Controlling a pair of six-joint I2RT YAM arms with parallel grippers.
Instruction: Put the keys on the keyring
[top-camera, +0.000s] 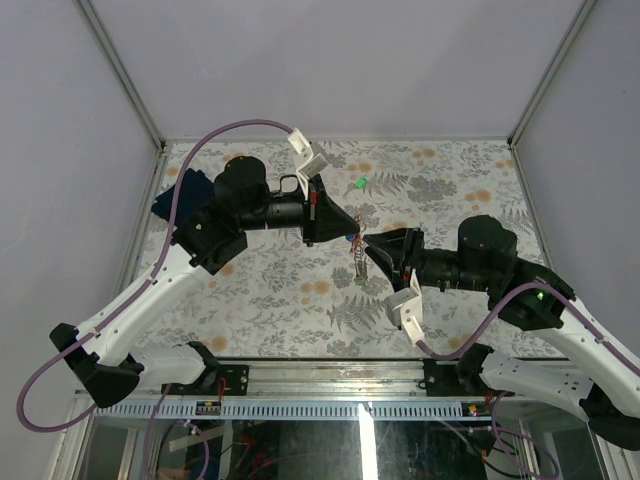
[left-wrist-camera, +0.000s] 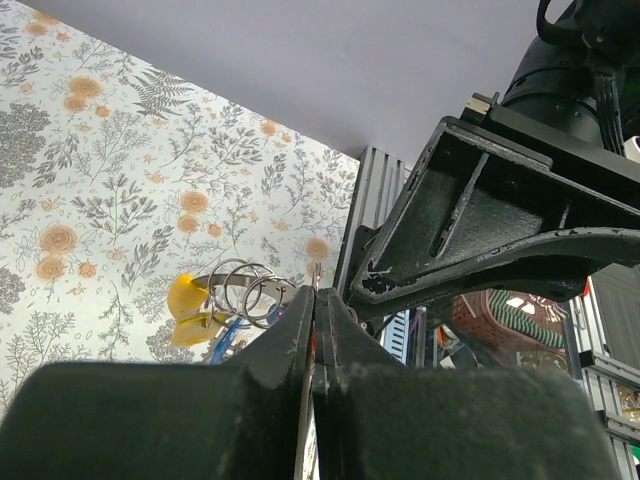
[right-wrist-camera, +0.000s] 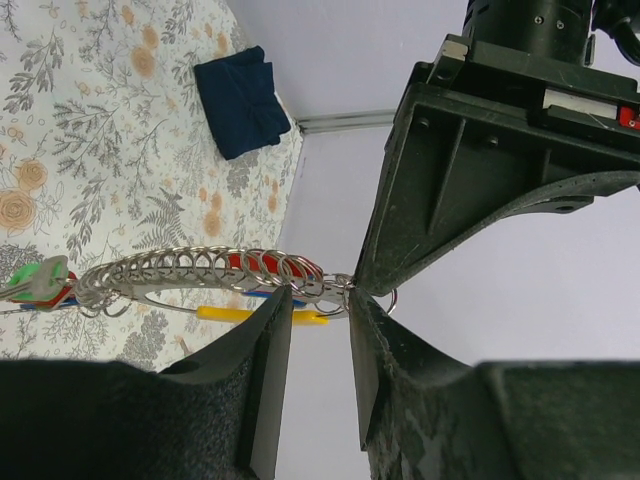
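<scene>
Between your two grippers, above the floral table (top-camera: 250, 300), the work hangs in the air. Your left gripper (left-wrist-camera: 315, 300) is clenched on the end of the keyring (right-wrist-camera: 215, 272), whose coils run out just past its tips. Your right gripper (right-wrist-camera: 318, 310) stands released: its jaws are apart with bare wall showing between them, and their tips sit just beneath the coils. Red, yellow and blue keys (right-wrist-camera: 250, 262) hang along the ring, close beside both grippers. One green key (top-camera: 361, 184) lies on the table, beyond the left gripper and apart from it.

To do this step well, I judge you should make the left pinch firm and level so the ring does not twist. Bring the right jaws onto a single coil end rather than the whole bunch, and prise gently. A hard pull could drag the ring out of the left grip.
</scene>
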